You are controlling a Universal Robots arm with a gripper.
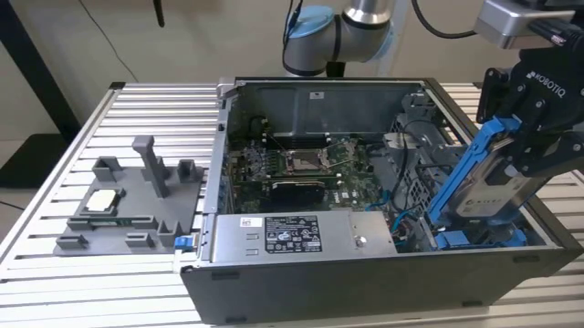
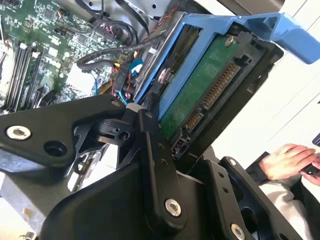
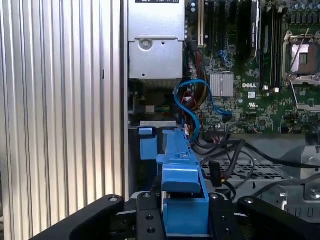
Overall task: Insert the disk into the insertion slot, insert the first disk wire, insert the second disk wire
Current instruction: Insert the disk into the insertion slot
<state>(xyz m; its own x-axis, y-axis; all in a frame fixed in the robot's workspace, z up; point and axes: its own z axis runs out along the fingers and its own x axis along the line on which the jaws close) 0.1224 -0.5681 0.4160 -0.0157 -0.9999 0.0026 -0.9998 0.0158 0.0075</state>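
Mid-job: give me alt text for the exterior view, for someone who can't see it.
The gripper holds the disk tilted, its lower end down inside the open computer case on the exterior view's right. On the exterior view's left, a grey fixture lies on the slatted table.

The silver arm (image 1: 365,14) has pale-blue joint caps (image 1: 308,20) and a black, screw-studded hand (image 1: 518,162).

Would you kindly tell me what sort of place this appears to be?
Probably a robotics lab workbench: an open computer case sits on a slatted aluminium table, a robot's gripper holds the disk over it, and a grey fixture plate lies alongside.
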